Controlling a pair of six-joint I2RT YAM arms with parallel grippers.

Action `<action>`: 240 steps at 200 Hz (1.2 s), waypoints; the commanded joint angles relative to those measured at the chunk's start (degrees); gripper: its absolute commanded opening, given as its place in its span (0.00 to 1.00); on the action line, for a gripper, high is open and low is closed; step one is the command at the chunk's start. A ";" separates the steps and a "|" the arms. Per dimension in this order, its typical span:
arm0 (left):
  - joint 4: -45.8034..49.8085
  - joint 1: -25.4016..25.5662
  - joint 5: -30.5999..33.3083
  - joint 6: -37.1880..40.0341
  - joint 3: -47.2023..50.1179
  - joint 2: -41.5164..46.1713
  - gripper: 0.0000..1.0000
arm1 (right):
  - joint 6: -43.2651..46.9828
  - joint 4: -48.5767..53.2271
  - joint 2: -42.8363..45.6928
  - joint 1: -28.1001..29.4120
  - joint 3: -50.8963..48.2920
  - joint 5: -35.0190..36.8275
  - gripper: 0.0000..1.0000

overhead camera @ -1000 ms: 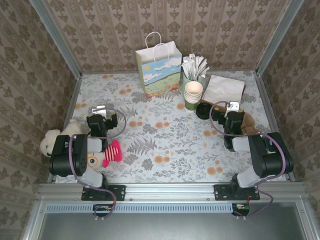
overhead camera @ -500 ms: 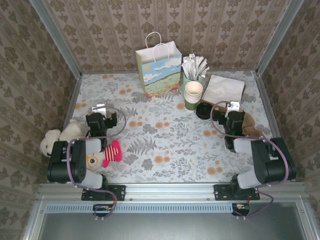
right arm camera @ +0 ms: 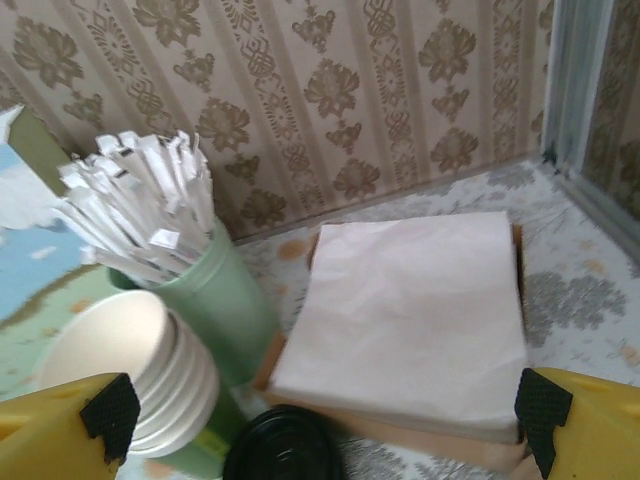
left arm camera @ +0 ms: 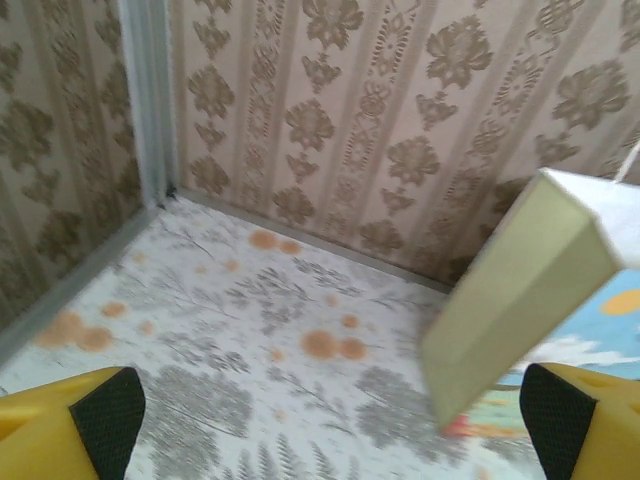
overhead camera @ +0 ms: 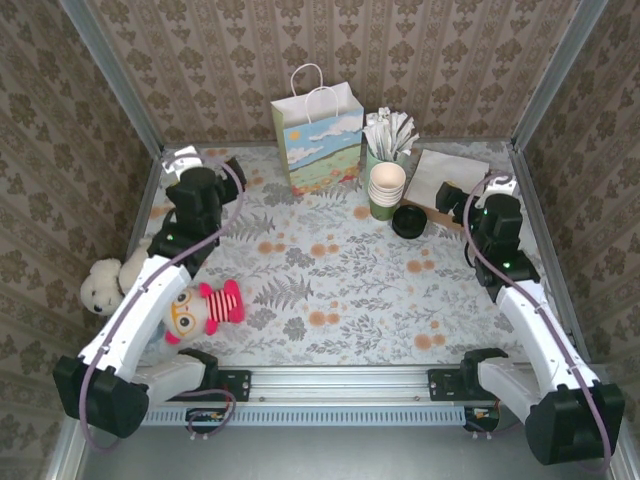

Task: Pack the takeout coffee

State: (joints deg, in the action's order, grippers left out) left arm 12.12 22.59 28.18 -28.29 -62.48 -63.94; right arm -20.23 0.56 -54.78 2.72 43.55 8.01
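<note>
Round black cup lids lie right of the table's middle, in front of the napkins. The gift bag stands upright at the back centre, and its pale green side is near my left fingers. My left gripper hovers by the back left corner, open and empty. To the right of the lids my right gripper hovers over the napkin stack's near edge, open with nothing held.
A stack of lidless cups and a green cup of white wrapped sticks stand just behind the black lids. A napkin stack lies at the back right. A white plush and a red-striped doll lie near the left front. Walls close three sides.
Both arms have lifted and reached toward the back: the left gripper to the back left corner, the right one up beside the napkins. Both stay open.
</note>
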 commanded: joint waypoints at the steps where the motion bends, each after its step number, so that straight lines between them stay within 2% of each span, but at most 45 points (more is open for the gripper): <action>1: 18.28 0.44 -8.72 -12.56 -8.82 -5.08 1.00 | -11.97 18.58 -0.13 -0.06 5.00 -4.65 1.00; 23: 24.95 0.53 -15.77 -15.35 -18.53 -12.01 1.00 | -19.03 20.41 -0.82 -0.08 6.50 -9.54 1.00; 47: 29.84 1.84 -19.80 -15.25 -29.20 -19.36 0.96 | -23.15 17.47 -2.70 -0.08 7.43 -13.00 1.00; 69: 35.52 3.13 -22.43 -12.58 -41.17 -27.47 0.91 | -22.16 14.94 -5.46 0.00 9.31 -15.41 1.00; 103: 47.08 3.17 -21.21 -9.55 -61.51 -41.49 0.87 | -18.64 16.04 -9.41 0.05 13.25 -16.75 1.00; 121: 48.44 2.88 -21.12 -7.98 -70.84 -48.41 0.85 | -17.78 15.44 -9.65 0.00 13.45 -16.72 1.00; 160: 50.37 -1.86 -27.24 -7.79 -86.92 -62.38 0.71 | -16.67 15.60 -7.08 0.01 11.73 -12.30 1.00; 185: 47.75 -3.55 -31.05 -7.82 -87.47 -64.47 0.70 | -15.28 15.71 -6.27 0.00 11.54 -11.01 1.00; 200: 45.76 -3.69 -32.83 -6.74 -85.73 -63.78 0.76 | -12.94 15.70 -7.80 0.00 12.04 -12.79 1.00; 224: 40.62 -3.89 -36.58 -5.37 -78.83 -60.25 0.85 | -10.68 16.63 -16.18 0.49 17.22 -20.16 0.98; 240: 36.53 -4.38 -38.33 -5.21 -73.67 -57.54 0.86 | -9.09 19.63 -23.18 2.65 22.87 -18.19 0.92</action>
State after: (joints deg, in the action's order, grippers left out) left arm 54.59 18.28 -4.93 -35.35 -141.18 -127.00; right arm -33.19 16.56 -69.80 3.09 59.51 -8.19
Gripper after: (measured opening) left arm 0.857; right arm 0.953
